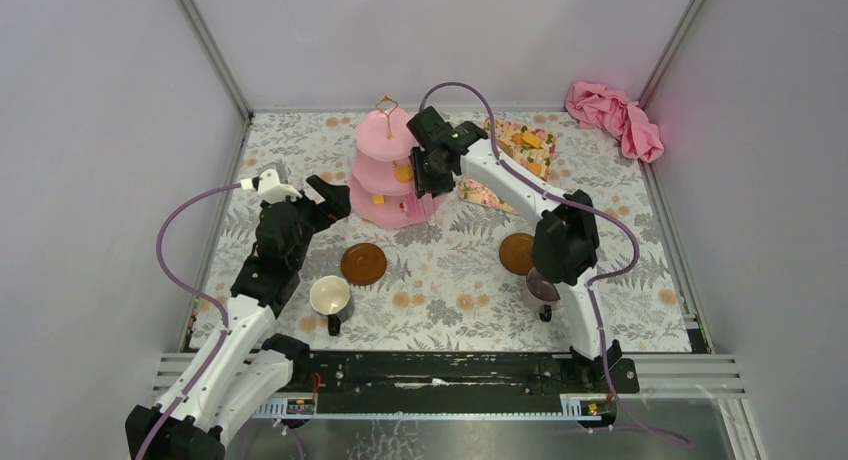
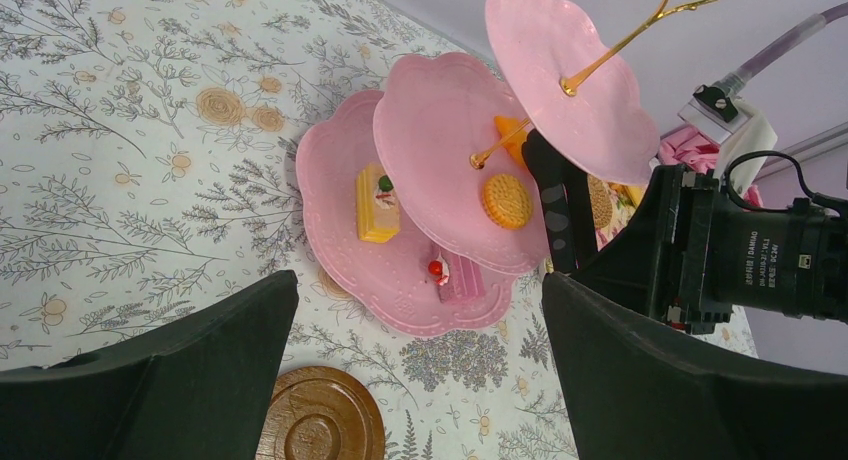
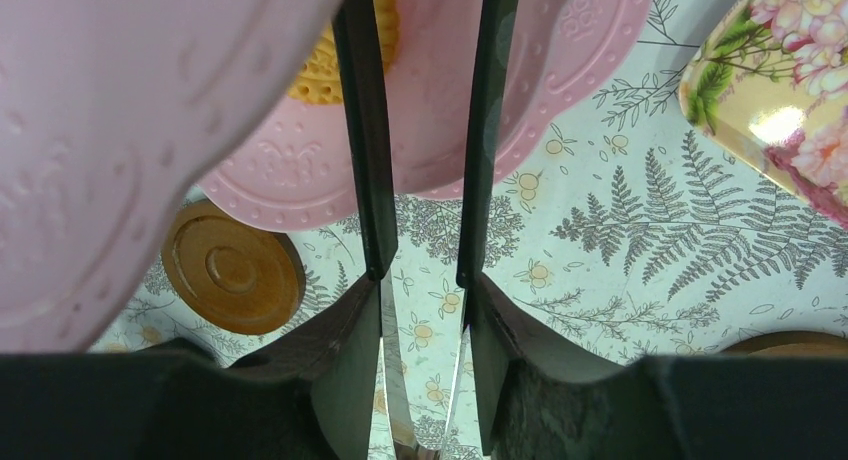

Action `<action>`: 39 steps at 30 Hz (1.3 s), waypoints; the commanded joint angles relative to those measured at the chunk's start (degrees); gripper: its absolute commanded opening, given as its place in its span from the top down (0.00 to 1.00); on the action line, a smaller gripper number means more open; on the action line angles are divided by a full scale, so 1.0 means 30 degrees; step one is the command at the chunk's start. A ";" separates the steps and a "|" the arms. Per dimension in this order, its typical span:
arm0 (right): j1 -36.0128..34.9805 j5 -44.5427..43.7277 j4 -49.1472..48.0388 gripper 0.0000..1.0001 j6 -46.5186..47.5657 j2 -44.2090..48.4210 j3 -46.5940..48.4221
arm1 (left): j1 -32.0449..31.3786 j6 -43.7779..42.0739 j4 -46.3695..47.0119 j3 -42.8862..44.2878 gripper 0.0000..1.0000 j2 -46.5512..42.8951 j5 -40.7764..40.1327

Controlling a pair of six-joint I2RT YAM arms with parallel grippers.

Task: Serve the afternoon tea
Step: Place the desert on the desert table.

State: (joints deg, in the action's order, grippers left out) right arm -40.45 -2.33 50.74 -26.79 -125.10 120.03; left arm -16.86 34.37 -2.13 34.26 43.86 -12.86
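The pink three-tier cake stand stands at the back middle of the table. A round yellow biscuit lies on its middle tier. My right gripper is shut on slim black tongs, whose spread tips reach over that tier beside the biscuit and hold nothing. My left gripper hangs open and empty just left of the stand. A white mug stands near a brown saucer. A purple mug sits by the other saucer.
A yellow cake slice and a pink one lie on the stand's bottom tier. A floral tray with more biscuits sits right of the stand. A pink cloth is bunched in the back right corner. Walls close in three sides.
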 commanded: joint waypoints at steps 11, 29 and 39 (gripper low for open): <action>0.0152 0.0582 -0.1520 0.64 -0.0016 0.2826 -0.1595 | 0.0132 -0.0179 0.1235 0.0142 0.00 -0.0012 -0.0045; 0.0124 0.0702 -0.3560 0.66 -0.0817 0.6510 -0.6679 | 0.0190 -0.0146 0.1333 0.0181 0.00 -0.0026 0.0048; 0.0159 -0.0497 -0.3805 0.66 -0.1028 0.9312 -0.9361 | 0.0193 -0.0263 0.1322 0.0159 0.00 -0.0054 -0.0057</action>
State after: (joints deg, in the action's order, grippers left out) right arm -40.38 -1.45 41.47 -29.06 -103.46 93.76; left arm -16.75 34.37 -2.11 34.26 43.88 -12.88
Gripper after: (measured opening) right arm 0.339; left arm 0.998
